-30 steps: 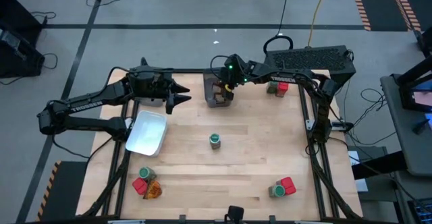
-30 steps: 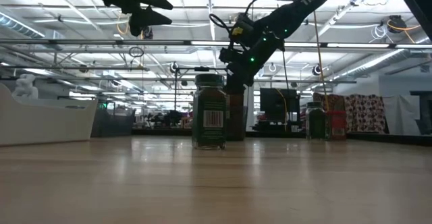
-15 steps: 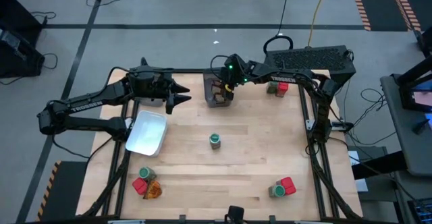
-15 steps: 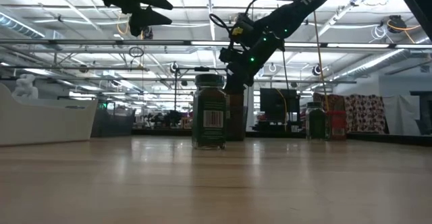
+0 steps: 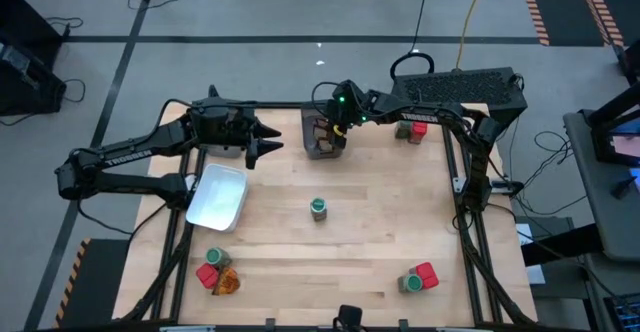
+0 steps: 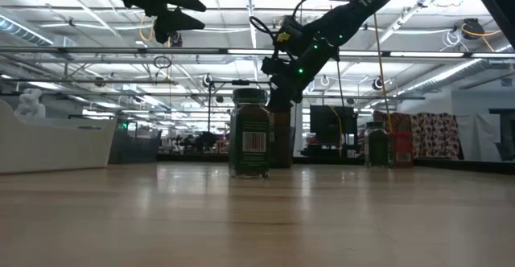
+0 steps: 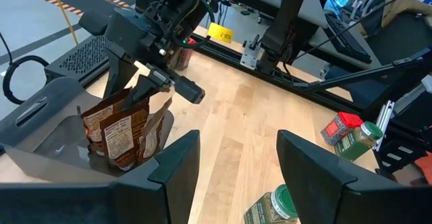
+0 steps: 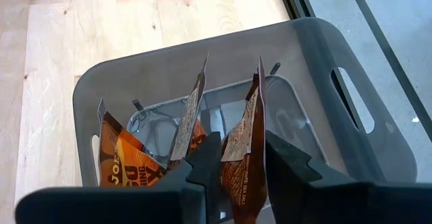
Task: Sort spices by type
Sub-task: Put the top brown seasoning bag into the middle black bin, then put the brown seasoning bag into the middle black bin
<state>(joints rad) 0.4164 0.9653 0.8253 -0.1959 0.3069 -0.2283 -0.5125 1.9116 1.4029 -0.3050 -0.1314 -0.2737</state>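
Note:
My right gripper (image 5: 336, 136) reaches down into a dark grey bin (image 5: 311, 145) at the table's far middle. In the right wrist view my right gripper (image 8: 243, 144) stands slightly open, one finger on each side of a brown-orange packet (image 8: 247, 113) that stands upright in the bin (image 8: 324, 45) beside two more packets (image 8: 125, 166). My left gripper (image 5: 268, 142) hovers open and holds nothing, left of the bin and above the table. A green-lidded jar (image 5: 318, 208) stands on its base at the table's middle. My right gripper's fingers (image 8: 206, 160) come slanting down from the table's right side. They lie close along both faces of the packet's upper part (image 8: 236, 150). I cannot tell whether they touch it. The packet's lower end is down inside the bin.
A white tray (image 5: 218, 196) lies at the left. A jar, a red container and a packet (image 5: 229, 282) sit near the front left. A jar and a red container (image 5: 417, 278) sit at the front right, and another such pair (image 5: 408, 129) at the far right.

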